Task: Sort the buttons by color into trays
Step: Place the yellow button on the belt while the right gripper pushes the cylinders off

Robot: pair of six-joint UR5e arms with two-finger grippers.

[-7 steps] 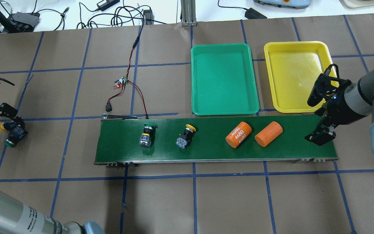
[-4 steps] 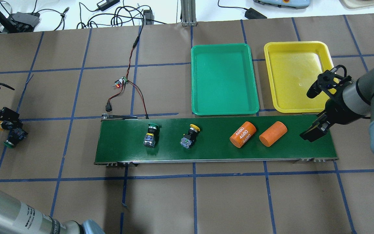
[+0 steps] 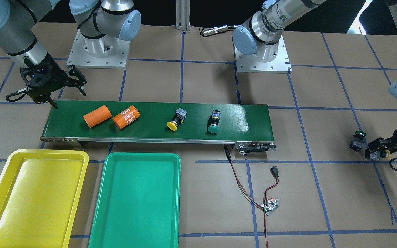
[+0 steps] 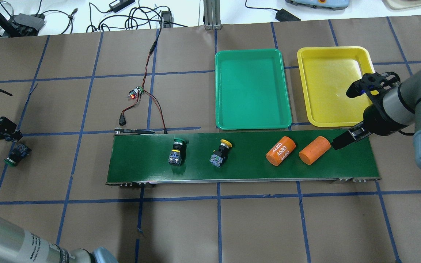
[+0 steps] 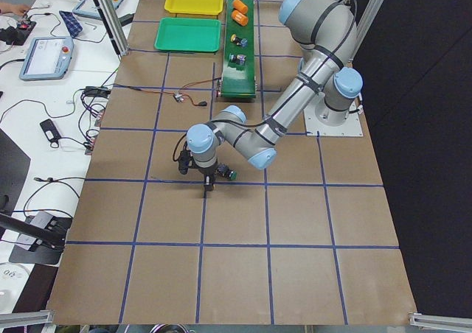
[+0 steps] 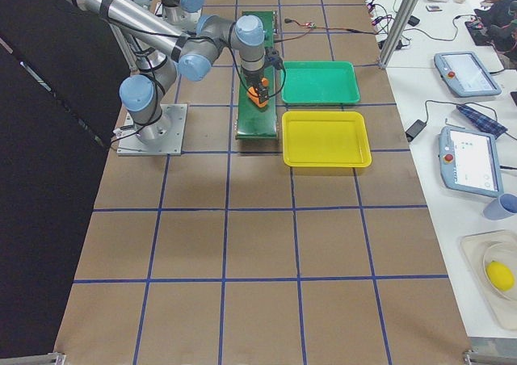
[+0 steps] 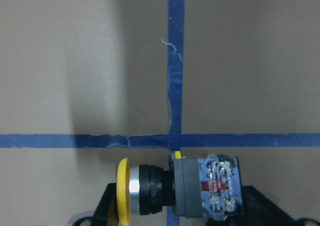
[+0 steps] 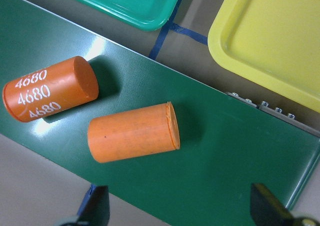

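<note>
My left gripper [image 4: 5,133] is closing on a yellow button [image 7: 175,193] at the table's far left, just above the paper. A green button [image 4: 13,156] lies on the table right beside it. On the belt lie another green button [image 4: 177,151] and another yellow button [image 4: 220,153], both on their sides. The green tray [image 4: 252,89] and the yellow tray [image 4: 333,86] stand behind the belt with nothing in them. My right gripper [image 4: 344,117] hangs open over the belt's right end, near the plain orange cylinder [image 8: 132,132].
The dark green conveyor belt [image 4: 247,171] also carries a second orange cylinder [image 4: 280,151] marked 4680. A small circuit board [image 4: 136,92] with red and black wires lies behind the belt's left end. Cables and devices line the far table edge.
Both buttons and both cylinders on the belt have shifted right. My right gripper has swung its fingers toward the plain cylinder. My left gripper has drawn the yellow button slightly away from the green one.
</note>
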